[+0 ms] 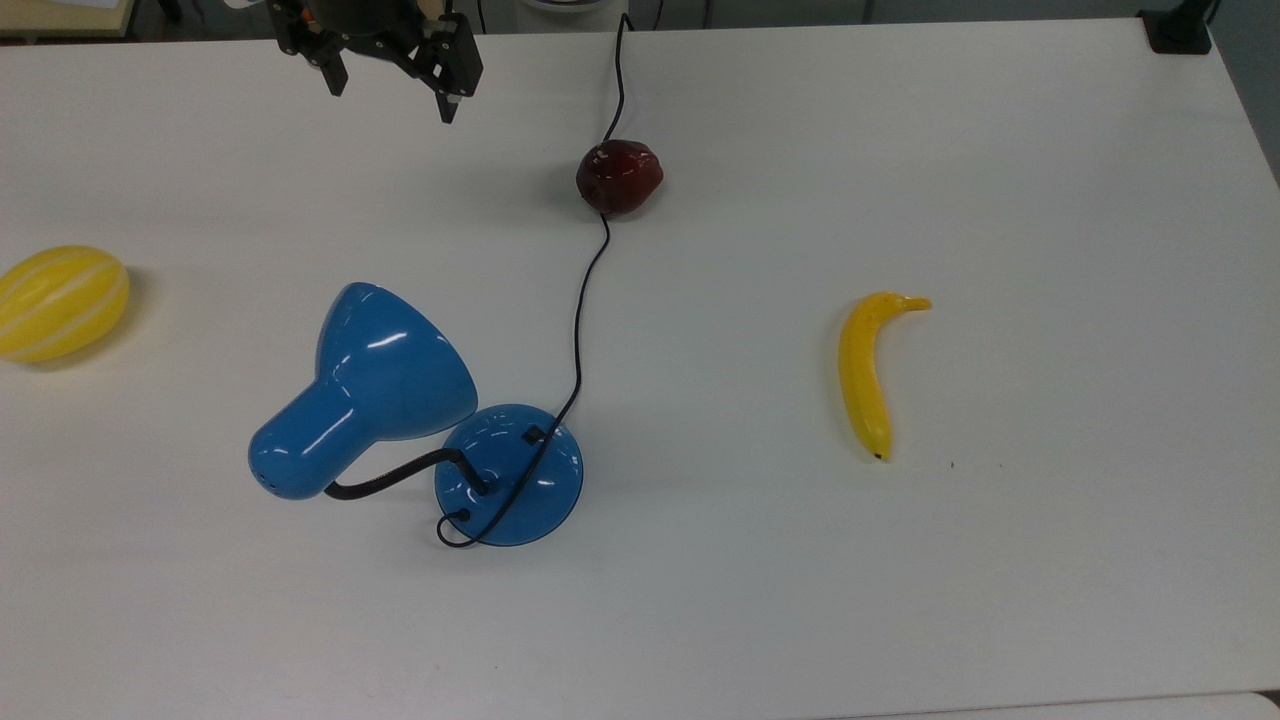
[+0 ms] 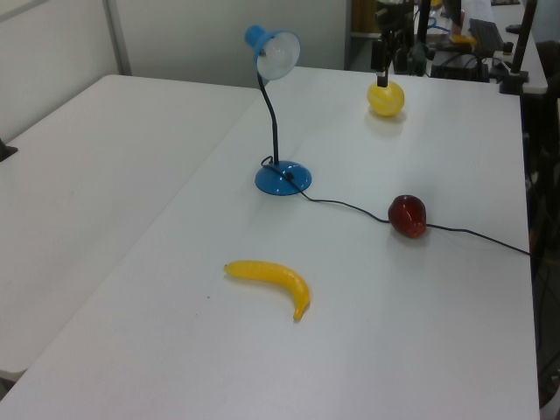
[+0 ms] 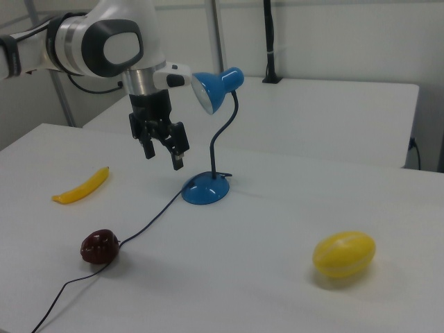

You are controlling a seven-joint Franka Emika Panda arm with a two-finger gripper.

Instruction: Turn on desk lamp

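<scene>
Gripper point(image 1: 393, 95) on my feed hangs above the white table point(image 1: 1000, 600) at the top view's upper left, fingers spread wide and holding nothing. I see the desk lamp point(image 1: 370, 385) standing well apart from it, its round blue base point(image 1: 545, 490) near the table's middle and its shade tilted toward the top view's left. Its black cord point(image 1: 580, 320) runs up past a dark red apple point(image 1: 619, 176). A banana point(image 1: 866, 375) lies toward the top view's right, a yellow melon point(image 1: 60, 302) at its left edge.
</scene>
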